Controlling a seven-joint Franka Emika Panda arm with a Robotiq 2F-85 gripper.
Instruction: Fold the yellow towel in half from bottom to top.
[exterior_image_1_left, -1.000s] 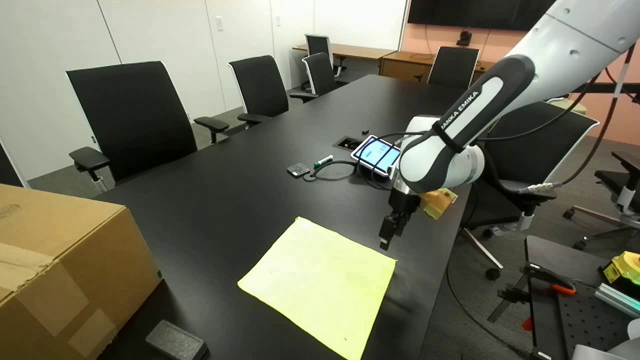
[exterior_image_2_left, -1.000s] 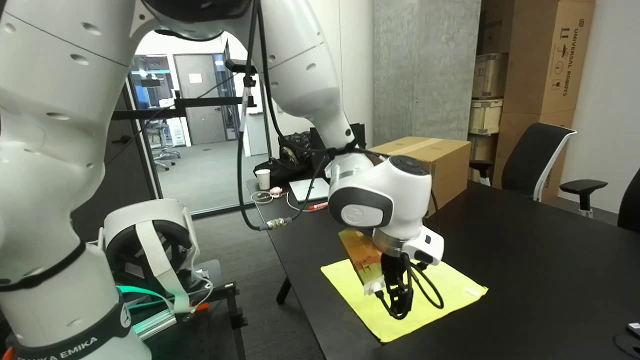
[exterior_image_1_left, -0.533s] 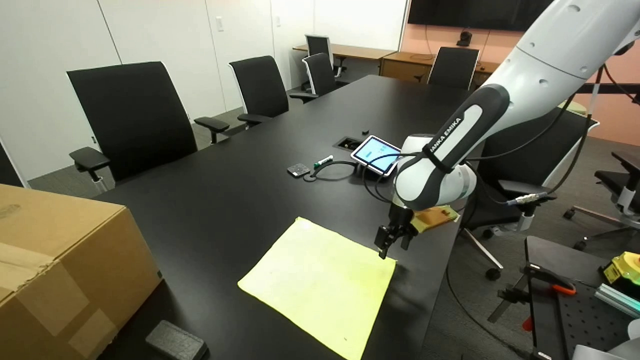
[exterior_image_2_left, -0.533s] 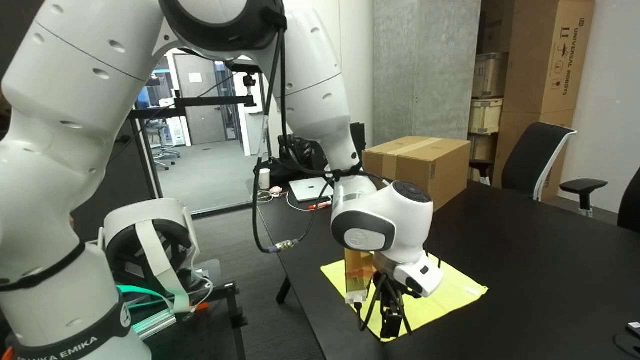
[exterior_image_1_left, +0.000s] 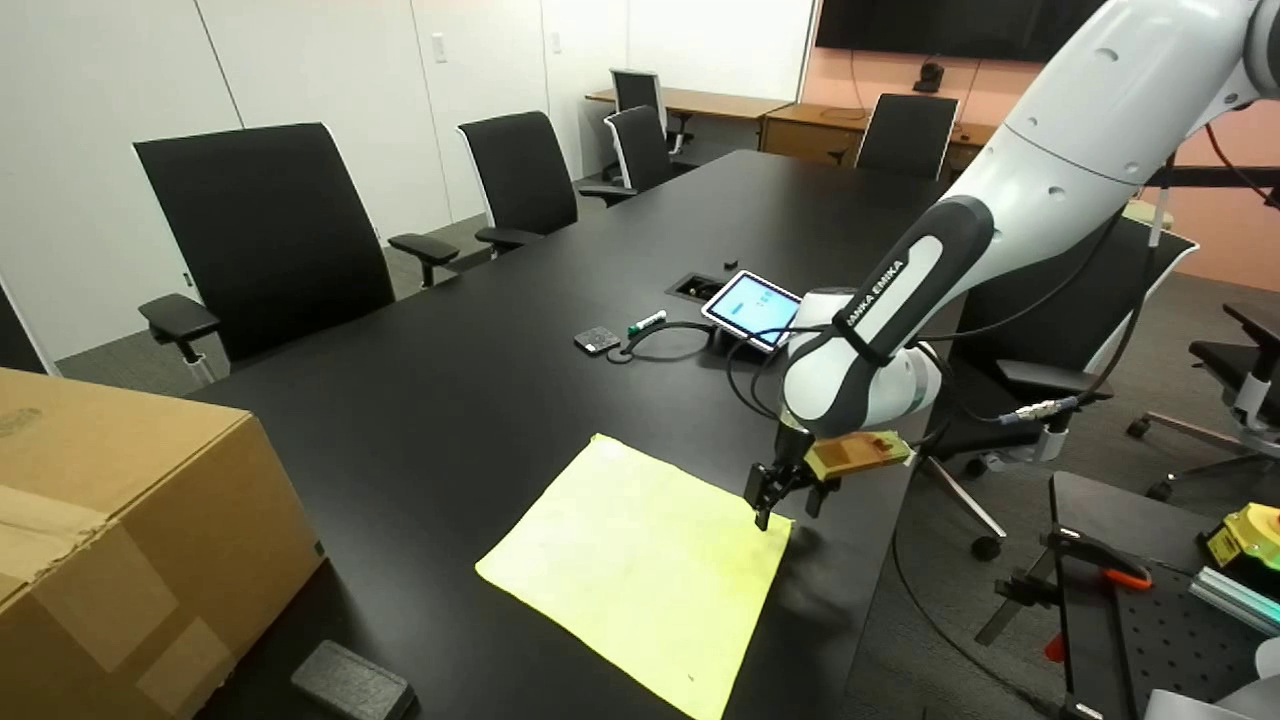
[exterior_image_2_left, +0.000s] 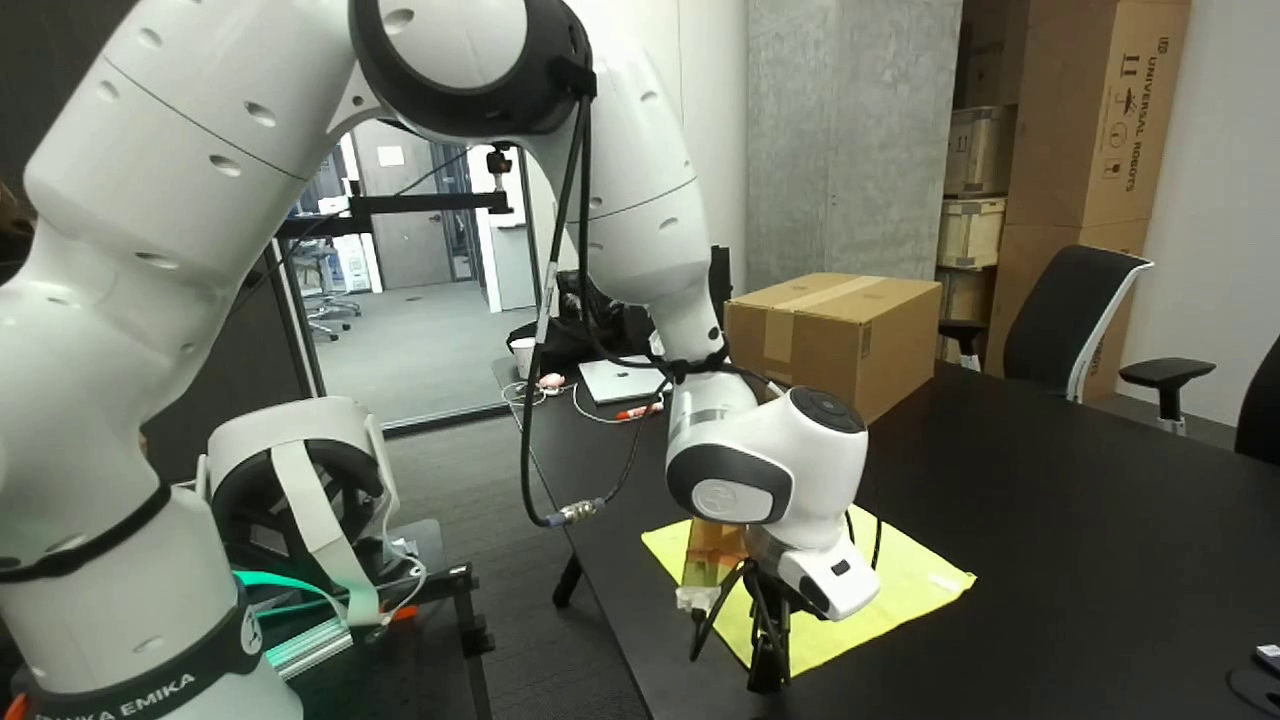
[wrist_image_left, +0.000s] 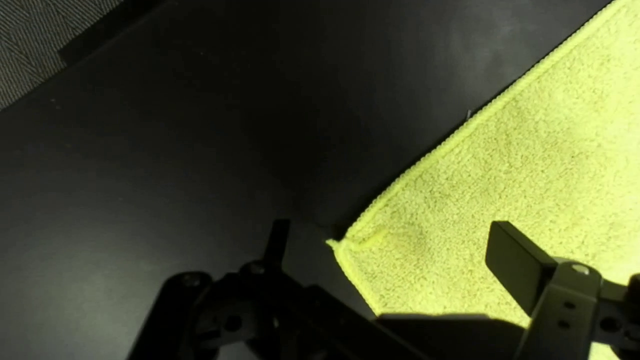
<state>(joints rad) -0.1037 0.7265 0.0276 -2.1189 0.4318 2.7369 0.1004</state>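
Note:
The yellow towel lies flat and spread out on the black table in both exterior views; its far part shows behind the arm in an exterior view. In the wrist view the towel fills the right side, with one corner pointing left between the fingers. My gripper is open and empty. One finger is over bare table beside the corner, the other over the cloth. In an exterior view the gripper is low at the towel's corner by the table edge; whether it touches cannot be told. It also shows in an exterior view.
A cardboard box stands on the table, also seen in an exterior view. A dark block lies near it. A tablet, a marker and a small black device lie beyond the towel. The table edge runs close by.
The arm has come down, bringing the gripper lower and over the towel's corner. The wrist has turned, so both fingers now show apart. The towel has not moved.

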